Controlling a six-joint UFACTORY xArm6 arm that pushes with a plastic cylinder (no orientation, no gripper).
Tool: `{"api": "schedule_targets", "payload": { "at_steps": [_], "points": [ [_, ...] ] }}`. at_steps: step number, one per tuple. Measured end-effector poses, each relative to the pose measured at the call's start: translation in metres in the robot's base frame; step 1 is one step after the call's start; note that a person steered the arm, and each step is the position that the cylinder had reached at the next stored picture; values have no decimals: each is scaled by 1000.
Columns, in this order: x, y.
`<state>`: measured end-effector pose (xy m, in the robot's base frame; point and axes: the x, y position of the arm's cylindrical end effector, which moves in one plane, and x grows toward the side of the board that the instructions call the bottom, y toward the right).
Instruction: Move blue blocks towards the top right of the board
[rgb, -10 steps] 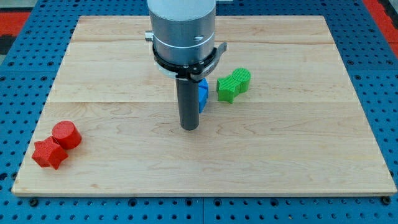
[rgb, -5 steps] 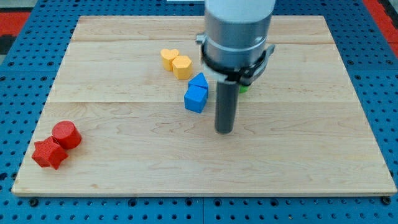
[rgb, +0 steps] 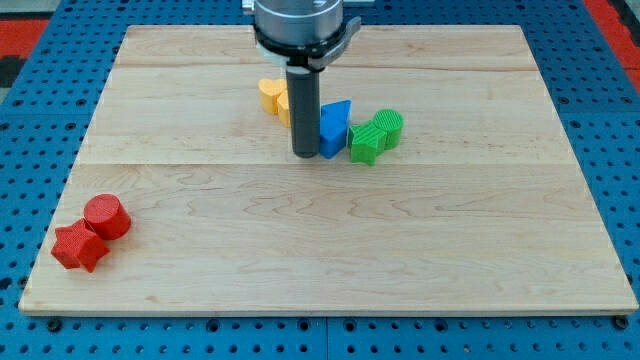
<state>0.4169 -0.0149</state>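
Note:
Two blue blocks sit together just above the board's middle: a blue triangular block (rgb: 339, 113) and a blue cube (rgb: 331, 142) right below it. My tip (rgb: 305, 155) rests on the board at the blue cube's left side, touching or nearly touching it. The rod hides the left edges of both blue blocks. The blue cube's right side is against the green blocks (rgb: 375, 137).
Two green blocks lie just right of the blue ones. Two yellow blocks (rgb: 272, 96) lie at the upper left of my rod, one partly hidden behind it. A red cylinder (rgb: 106, 216) and a red star-shaped block (rgb: 78, 247) sit at the board's lower left.
My tip went from right of and below the blue blocks to their left side. The blue blocks have shifted right, up against the green blocks.

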Motion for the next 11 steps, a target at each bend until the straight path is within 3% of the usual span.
{"api": "schedule_targets", "payload": {
  "at_steps": [2,4,8,11],
  "points": [
    [-47,33],
    [-60,86],
    [-122,132],
    [-100,133]
  ]
}}
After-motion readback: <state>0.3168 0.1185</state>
